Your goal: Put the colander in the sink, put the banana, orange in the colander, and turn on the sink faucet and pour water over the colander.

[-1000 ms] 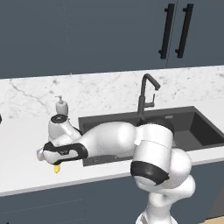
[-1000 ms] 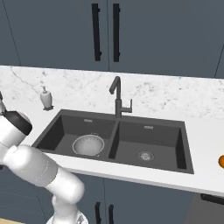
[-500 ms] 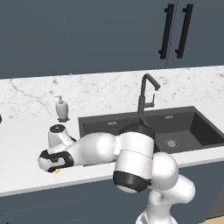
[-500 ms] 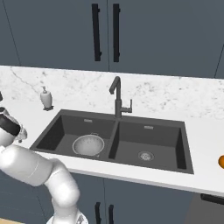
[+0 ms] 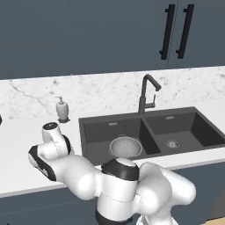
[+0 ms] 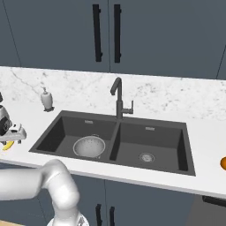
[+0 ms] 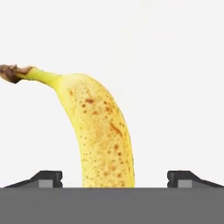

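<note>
I see the two-finger gripper [image 7: 113, 178] open, dark tips either side of the speckled yellow curved banana [image 7: 98, 135] on white counter [image 7: 175, 87], not touching it.

White marbled counter [image 6: 176, 99] with a dark double sink [image 6: 115, 115] set into it. A soap dispenser [image 6: 46, 99] stands near the back edge, a banana [image 6: 7, 145] lies at the front left edge, an orange [image 6: 223, 163] near the front right.
</note>
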